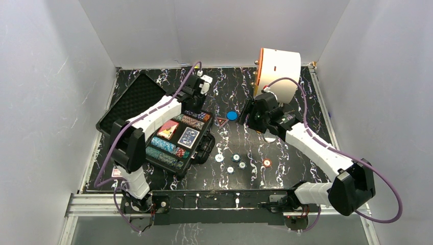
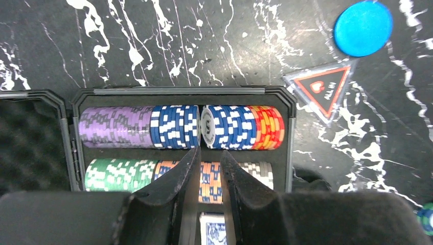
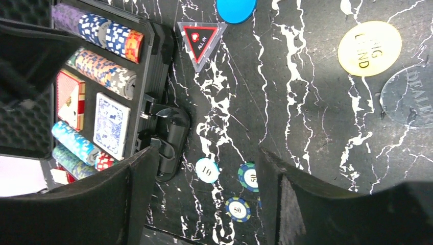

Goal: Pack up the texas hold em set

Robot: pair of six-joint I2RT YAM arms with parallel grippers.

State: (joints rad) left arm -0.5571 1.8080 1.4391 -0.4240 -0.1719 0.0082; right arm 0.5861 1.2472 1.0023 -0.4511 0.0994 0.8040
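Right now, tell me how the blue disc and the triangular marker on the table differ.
The blue disc is round; the triangular marker has three corners. The disc is plain, solid blue; the marker is black with a red border and reads ALL IN. Both lie flat on the table outside the case, close but apart.

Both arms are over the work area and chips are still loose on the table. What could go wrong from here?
1. The left gripper hangs, jaws narrowly parted, directly over the packed chip rows in the case; going lower could dislodge them.
2. The loose chips lie flat and close together under the open right gripper; a pinch may scatter them.
3. The clear dealer button blends into the marbled table and may be missed.
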